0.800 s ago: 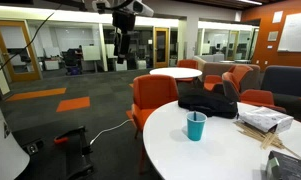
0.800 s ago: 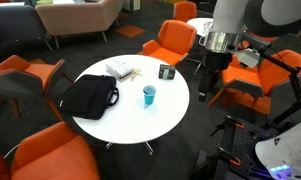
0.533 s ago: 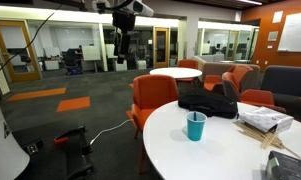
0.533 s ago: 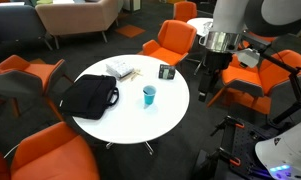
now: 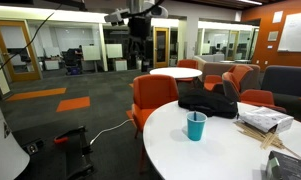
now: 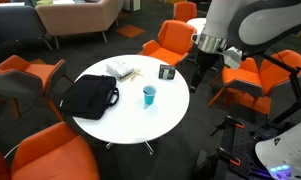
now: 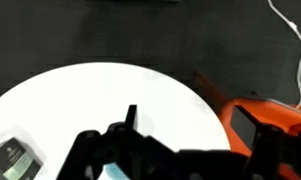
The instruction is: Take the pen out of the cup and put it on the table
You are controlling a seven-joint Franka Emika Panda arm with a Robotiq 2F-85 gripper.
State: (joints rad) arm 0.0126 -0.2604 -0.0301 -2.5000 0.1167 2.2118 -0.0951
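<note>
Exterior view: approach step, gripper (image 6: 198,82) well apart from the cup (image 6: 149,95).
Next: centre over cup, grasp pen; jaws open.

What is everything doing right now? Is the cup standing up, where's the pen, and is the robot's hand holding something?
cup: standing upright on the table, nothing but the pen touching it.
pen: standing in the cup, its end sticking out above the rim.
black bag: lying on the table, away from the cup.
gripper: in the air beside the table edge, nothing seen in it; it is open.
</note>
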